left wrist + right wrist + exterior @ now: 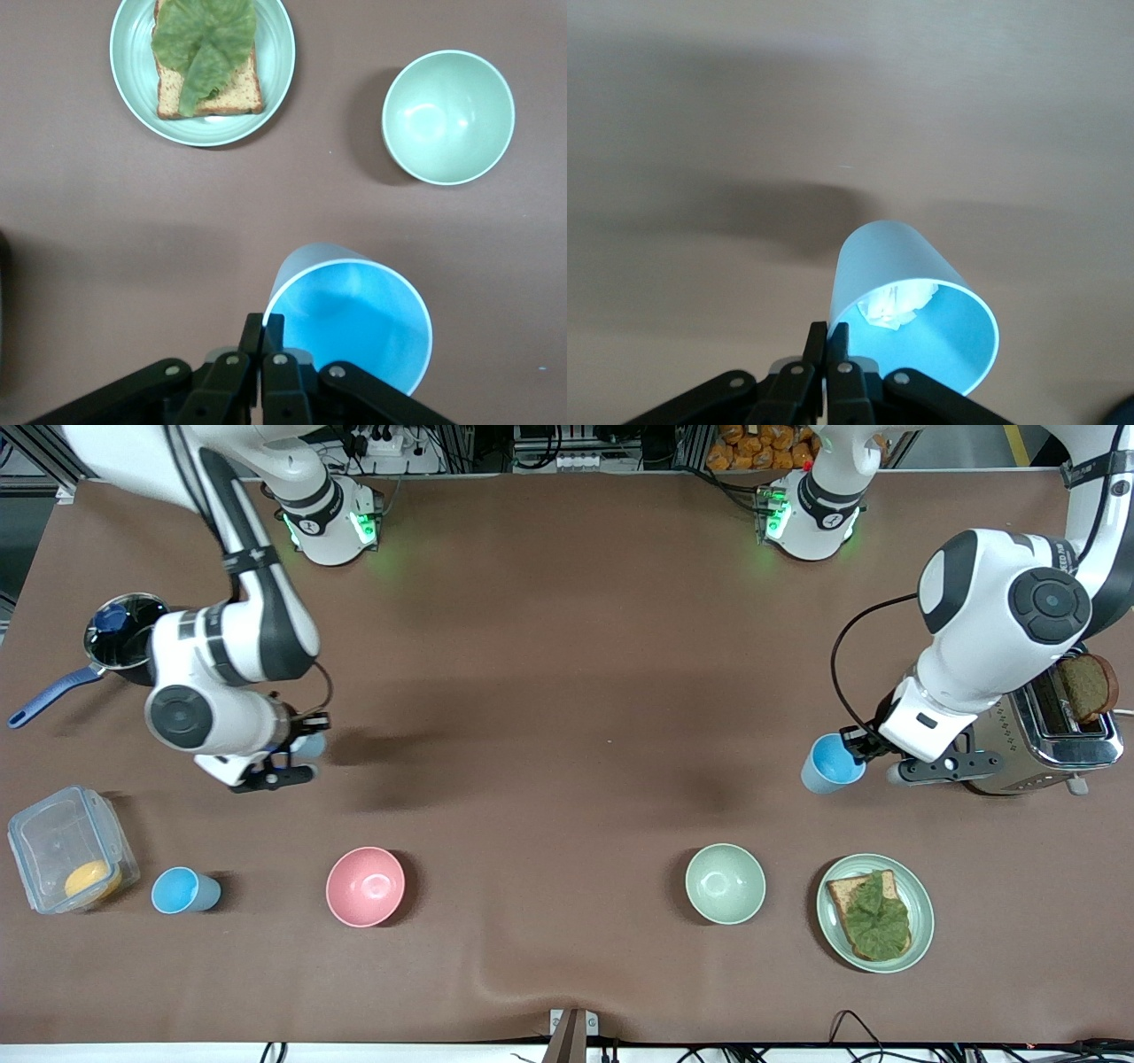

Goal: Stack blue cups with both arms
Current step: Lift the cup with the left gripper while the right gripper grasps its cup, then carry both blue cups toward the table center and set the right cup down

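Observation:
My left gripper is shut on the rim of a light-blue cup and holds it tilted over the table beside the toaster. In the left wrist view the fingers pinch the wall of this cup. My right gripper is shut on a second blue cup, mostly hidden by the wrist, over the table toward the right arm's end. In the right wrist view the gripper clamps the rim of that cup, which has a whitish patch inside. A third blue cup stands on the table beside the clear container.
A pink bowl, a pale green bowl and a plate with bread and lettuce stand near the front camera. A toaster is under the left arm. A clear container and a blue-handled pot sit at the right arm's end.

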Controlling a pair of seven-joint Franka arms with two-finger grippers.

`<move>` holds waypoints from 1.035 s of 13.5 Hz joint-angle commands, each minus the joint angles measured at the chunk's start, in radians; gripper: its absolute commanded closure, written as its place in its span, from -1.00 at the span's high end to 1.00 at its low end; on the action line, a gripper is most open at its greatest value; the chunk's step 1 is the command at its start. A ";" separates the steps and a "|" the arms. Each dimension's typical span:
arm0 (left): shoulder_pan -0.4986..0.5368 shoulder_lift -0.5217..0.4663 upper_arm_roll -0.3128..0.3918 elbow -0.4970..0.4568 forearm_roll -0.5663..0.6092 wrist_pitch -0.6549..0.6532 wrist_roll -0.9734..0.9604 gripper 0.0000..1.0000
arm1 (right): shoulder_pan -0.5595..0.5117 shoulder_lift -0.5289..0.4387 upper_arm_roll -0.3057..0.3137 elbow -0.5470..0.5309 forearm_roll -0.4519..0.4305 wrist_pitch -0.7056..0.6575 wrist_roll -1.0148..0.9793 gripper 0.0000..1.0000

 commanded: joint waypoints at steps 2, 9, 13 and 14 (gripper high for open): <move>-0.003 0.023 -0.034 0.043 -0.018 -0.031 -0.093 -1.00 | 0.156 0.070 -0.005 0.111 0.136 -0.022 0.176 -1.00; -0.046 0.050 -0.040 0.029 -0.016 -0.043 -0.193 -1.00 | 0.388 0.272 -0.005 0.361 0.215 -0.013 0.485 -1.00; -0.047 0.053 -0.040 0.032 -0.016 -0.042 -0.193 -1.00 | 0.434 0.341 -0.005 0.415 0.255 0.000 0.488 -1.00; -0.047 0.053 -0.040 0.032 -0.016 -0.042 -0.193 -1.00 | 0.442 0.349 -0.005 0.416 0.255 0.012 0.488 -1.00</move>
